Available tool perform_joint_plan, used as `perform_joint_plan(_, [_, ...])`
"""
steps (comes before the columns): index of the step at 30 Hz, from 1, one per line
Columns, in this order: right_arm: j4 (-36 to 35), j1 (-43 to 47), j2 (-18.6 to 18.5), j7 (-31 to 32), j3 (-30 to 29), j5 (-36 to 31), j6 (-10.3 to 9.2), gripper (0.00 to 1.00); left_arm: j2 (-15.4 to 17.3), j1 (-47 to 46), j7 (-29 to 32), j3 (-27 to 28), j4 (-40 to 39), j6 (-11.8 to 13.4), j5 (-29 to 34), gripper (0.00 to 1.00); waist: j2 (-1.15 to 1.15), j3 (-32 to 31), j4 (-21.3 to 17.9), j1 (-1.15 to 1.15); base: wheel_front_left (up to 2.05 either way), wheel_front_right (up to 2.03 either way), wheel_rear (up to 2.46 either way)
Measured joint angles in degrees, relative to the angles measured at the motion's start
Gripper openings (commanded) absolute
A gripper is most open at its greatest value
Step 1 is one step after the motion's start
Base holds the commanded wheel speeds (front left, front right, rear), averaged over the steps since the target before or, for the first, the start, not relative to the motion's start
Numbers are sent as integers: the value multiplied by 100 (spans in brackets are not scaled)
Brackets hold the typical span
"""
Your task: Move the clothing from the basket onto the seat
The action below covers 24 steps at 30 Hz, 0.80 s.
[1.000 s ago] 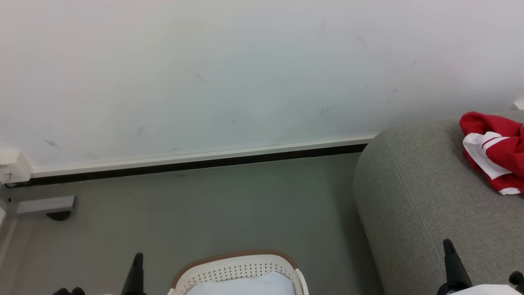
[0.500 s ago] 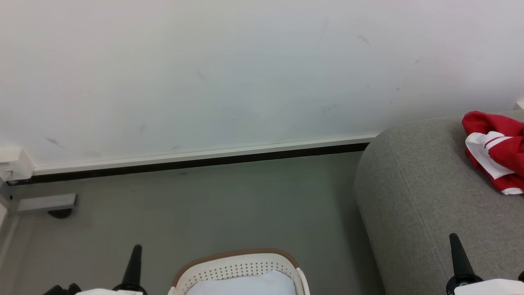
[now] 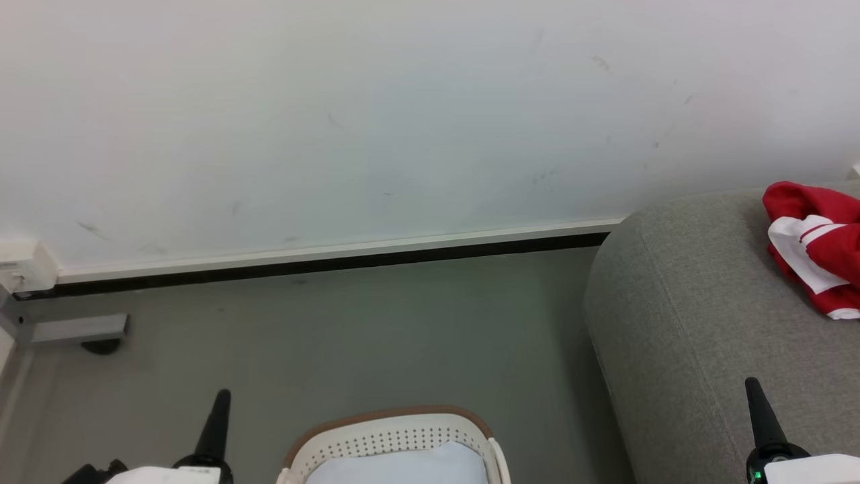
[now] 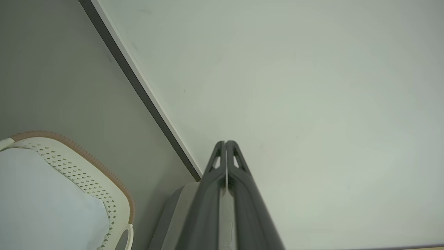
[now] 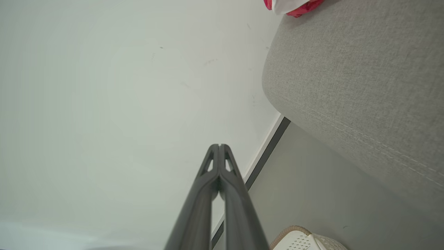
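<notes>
So the red clothing [image 3: 830, 245] with the white trim was lying crumpled on top of the grey seat [image 3: 692, 302], way over at the far right. The frame edge cut it off, so I couldn't tell how much of it there was. The basket [image 3: 386, 437] sat on the floor [image 3: 403, 323] right near the robot, left of the seat and clear of it. Its brown rim and perforated side were visible, and a pale cloth covered the bottom in the bit I could see. Both arms were down low at the near edge. The left claw [image 3: 220, 403] was just left of the basket with floor behind it, and the right claw [image 3: 756, 400] showed against the seat's near part. On each 1 the 2 dark fingers were pinched all the way together, tips touching, with nothing caught between them. Both pointed off toward the scuffed white wall [image 3: 403, 121]. A black baseboard [image 3: 322, 263] ran along the bottom of that wall, and a short grey bar [image 3: 77, 328] sat on the floor at the far left.
</notes>
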Motion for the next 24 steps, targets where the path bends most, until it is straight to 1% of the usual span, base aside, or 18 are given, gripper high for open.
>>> perform_joint_plan(11, [-76, -46, 0, 129, -91, 502, 0, 0, 2, -73, 123, 67, -4, -70, -563, 0, 0, 23, 23, 0, 0, 0, 0])
perform_joint_plan(24, [-160, -90, 0, 283, -196, 1078, 0, 0, 5, -168, 272, 131, -13, -143, -1083, 0, 0, 50, 51, 0, 0, 0, 0])
